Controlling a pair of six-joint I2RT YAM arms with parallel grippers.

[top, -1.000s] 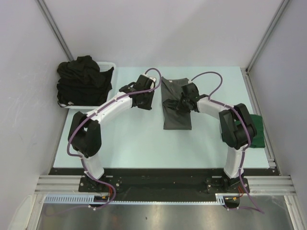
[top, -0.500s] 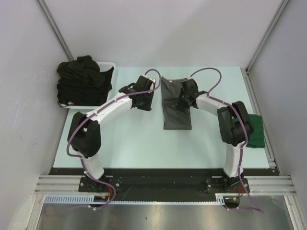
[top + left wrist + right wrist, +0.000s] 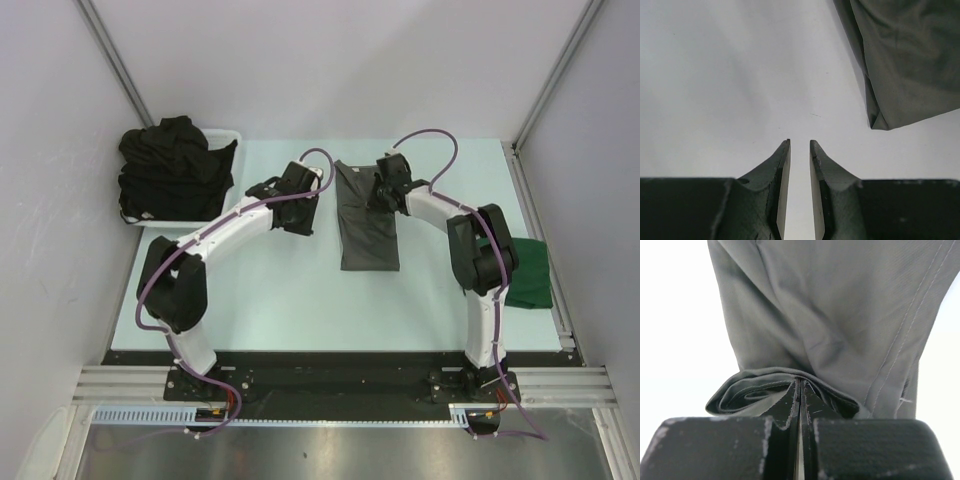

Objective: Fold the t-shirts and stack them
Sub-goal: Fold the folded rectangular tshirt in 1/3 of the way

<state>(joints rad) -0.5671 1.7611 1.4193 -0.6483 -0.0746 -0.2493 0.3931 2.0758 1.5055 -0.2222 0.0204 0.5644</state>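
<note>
Over the table [image 3: 260, 300], top view: grey t-shirt [image 3: 368, 238] lay mid-table as a long strip; black t-shirts [image 3: 170, 165] filled the basket [image 3: 231, 135]; green t-shirt [image 3: 530, 278] at right edge.
Left wrist: left pincer [image 3: 799, 145] slightly apart, empty, beside the grey t-shirt.
Right wrist: right pincer [image 3: 800, 383] clamped together on its fold.

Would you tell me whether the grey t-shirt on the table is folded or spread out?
Folded: the grey t-shirt lies as a narrow strip, doubled layers showing at the right gripper.
</note>
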